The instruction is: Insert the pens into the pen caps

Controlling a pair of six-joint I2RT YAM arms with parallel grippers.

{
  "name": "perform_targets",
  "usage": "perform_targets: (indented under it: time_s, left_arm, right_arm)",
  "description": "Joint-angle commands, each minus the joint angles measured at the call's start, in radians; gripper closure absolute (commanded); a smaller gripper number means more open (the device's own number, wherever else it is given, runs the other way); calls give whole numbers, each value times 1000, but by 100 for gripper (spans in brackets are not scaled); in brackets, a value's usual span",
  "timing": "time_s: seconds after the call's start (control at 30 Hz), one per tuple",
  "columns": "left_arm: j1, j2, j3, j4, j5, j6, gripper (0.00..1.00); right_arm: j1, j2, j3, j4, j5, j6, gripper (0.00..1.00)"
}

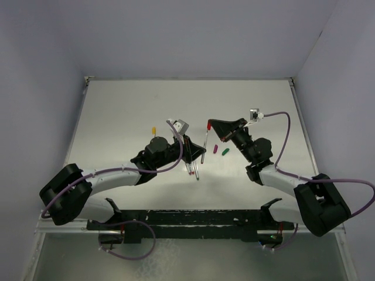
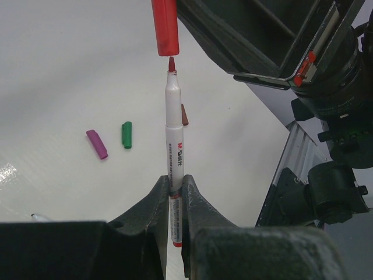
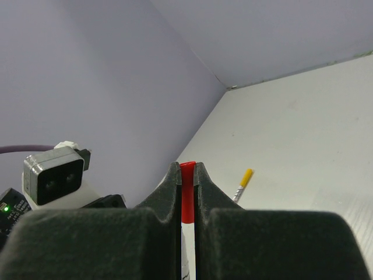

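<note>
Red cap (image 2: 165, 26), who has it?
> Right claw (image 3: 186, 175), fingers clamped on its sides. It is held off the bench (image 1: 129, 105), about mid-bench.

Anything in it?
> Cannot see inside. Its mouth faces the pen (image 2: 173, 134). The red tip sits just at the mouth and is not in.

Pen grip?
> Left claw (image 2: 175, 184) is clamped on the lower barrel, with the butt end poking out behind the fingers. The pen is also off the bench.

Axis?
> In the left wrist view the barrel is straight and in line with the cap. From the top it runs near edge to far edge, leaning slightly right, with the tip toward the far edge and the right claw.

Loose caps?
> Purple cap (image 2: 97, 144) and green cap (image 2: 126, 135) lie flat side by side, apart from each other, right of centre. A dark red cap (image 2: 185, 115) is half hidden behind the pen. The yellow cap (image 1: 154, 130) is left of centre, well apart from the others, with a silvery bit at one end.

Other pens?
> Spare pens (image 1: 193, 171) lie on the bench just nearside of the left claw. I cannot tell how many.
</note>
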Motion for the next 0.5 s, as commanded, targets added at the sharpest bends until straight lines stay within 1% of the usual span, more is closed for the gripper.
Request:
perform_targets:
  time_s: [0.0, 0.47]
  left_arm:
    - [-4, -1, 45, 57, -5, 20, 100]
    - [-4, 7, 49, 57, -10, 19, 100]
  right_arm:
    - [0, -9, 3, 76, -22, 8, 100]
    - [0, -3, 0, 93, -35, 28, 100]
